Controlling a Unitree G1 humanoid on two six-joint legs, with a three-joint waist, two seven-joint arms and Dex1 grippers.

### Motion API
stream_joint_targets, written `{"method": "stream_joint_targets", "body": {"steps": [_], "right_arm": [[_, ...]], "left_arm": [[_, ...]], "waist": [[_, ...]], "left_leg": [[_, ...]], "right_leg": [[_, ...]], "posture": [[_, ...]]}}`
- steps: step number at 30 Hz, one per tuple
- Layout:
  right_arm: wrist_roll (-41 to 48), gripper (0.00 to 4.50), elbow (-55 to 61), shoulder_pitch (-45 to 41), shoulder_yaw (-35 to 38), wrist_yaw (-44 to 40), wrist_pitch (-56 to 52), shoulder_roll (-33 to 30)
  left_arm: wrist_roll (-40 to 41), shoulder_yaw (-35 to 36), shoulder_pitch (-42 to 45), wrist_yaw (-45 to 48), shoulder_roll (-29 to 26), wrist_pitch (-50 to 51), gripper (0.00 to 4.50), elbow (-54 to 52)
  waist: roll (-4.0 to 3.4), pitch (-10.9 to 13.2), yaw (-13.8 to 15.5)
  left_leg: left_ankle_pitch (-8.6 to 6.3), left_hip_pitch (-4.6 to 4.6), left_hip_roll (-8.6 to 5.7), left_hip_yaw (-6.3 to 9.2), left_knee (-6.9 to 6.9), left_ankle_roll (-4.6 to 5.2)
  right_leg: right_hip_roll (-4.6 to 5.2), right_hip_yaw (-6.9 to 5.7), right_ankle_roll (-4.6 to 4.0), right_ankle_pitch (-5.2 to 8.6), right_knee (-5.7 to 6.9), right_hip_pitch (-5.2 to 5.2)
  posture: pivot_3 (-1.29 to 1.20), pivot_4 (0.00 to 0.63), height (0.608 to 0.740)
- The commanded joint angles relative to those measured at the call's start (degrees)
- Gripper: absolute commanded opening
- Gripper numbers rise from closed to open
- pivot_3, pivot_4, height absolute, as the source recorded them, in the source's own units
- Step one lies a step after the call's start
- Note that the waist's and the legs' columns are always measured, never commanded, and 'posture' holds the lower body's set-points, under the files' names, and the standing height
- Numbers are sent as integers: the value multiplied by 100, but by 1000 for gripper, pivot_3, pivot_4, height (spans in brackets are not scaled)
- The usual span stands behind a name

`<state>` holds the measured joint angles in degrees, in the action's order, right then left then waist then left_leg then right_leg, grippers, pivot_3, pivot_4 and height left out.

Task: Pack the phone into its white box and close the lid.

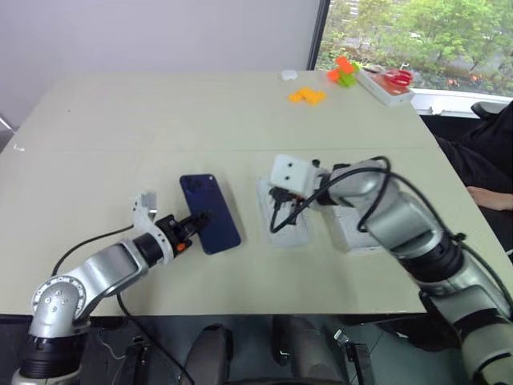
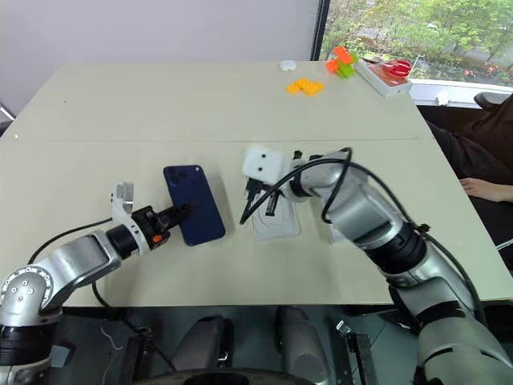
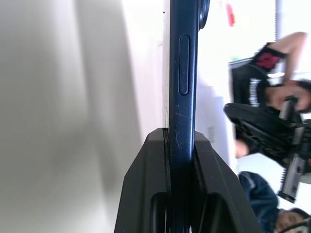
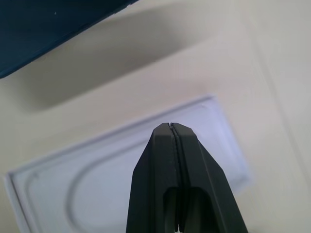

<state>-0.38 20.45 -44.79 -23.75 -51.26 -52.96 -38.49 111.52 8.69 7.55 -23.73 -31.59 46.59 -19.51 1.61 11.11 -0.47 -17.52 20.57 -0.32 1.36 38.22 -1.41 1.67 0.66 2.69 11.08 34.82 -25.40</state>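
Your left pincer clamped the left edge of the phone, a glossy navy slab above the surface. Your right pincer was pressed shut over a white tray with oval recess. The left wrist view showed the phone's side button.

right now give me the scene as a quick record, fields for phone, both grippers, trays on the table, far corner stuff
phone: dark blue phone, gripped at its left long side, edge-on between the fingers in the left wrist view
left gripper: shut on the phone
right gripper: shut, empty, above the white tray with oval recess
far corner: orange blocks, flat white case
person: seated beside the table
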Motion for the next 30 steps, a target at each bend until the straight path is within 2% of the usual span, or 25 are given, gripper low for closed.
{"method": "stream_joint_targets", "body": {"steps": [1, 7, 12, 20, 30], "right_arm": [[306, 0, 135, 305, 770, -103, 370, -305], [471, 0, -75, 1272, 1561, -126, 1106, -848], [434, 0, -248, 1583, 1779, 1, 1145, -1048], [486, 0, -198, 1860, 2017, 82, 1080, -1185], [796, 0, -169, 2359, 2292, -160, 1373, -1363]], "left_arm": [[148, -426, 624, -442, 436, -106, 270, -198], [148, -1125, 1639, -1190, 1312, -148, 270, 473], [148, -1367, 1987, -1653, 1670, -141, 270, 905], [-4, -1634, 2190, -2112, 1824, -6, 270, 1292], [-320, -1603, 2195, -1986, 1989, 134, 270, 1502]], "waist": [[1, 0, 15], [1, 1, -18], [0, 1, -12], [1, 1, 6], [1, 1, 121]], "left_leg": [[0, 1, -1, 0, -1, 0], [-2, 6, -4, -2, -9, 4], [-2, 2, 0, -2, -14, 5], [-1, 2, -2, -4, -13, 2], [0, 0, -4, -6, -13, 1]], "right_leg": [[2, 0, 0, -1, -6, 3], [-2, 5, 0, -25, -36, 10], [-13, 11, 0, -26, -39, 9], [-11, 10, -12, -19, -39, 10], [-11, 10, -13, -19, -41, 13]], "posture": [[0, 150, 740], [0, 150, 740], [0, 150, 740], [0, 150, 740], [0, 150, 740]]}}
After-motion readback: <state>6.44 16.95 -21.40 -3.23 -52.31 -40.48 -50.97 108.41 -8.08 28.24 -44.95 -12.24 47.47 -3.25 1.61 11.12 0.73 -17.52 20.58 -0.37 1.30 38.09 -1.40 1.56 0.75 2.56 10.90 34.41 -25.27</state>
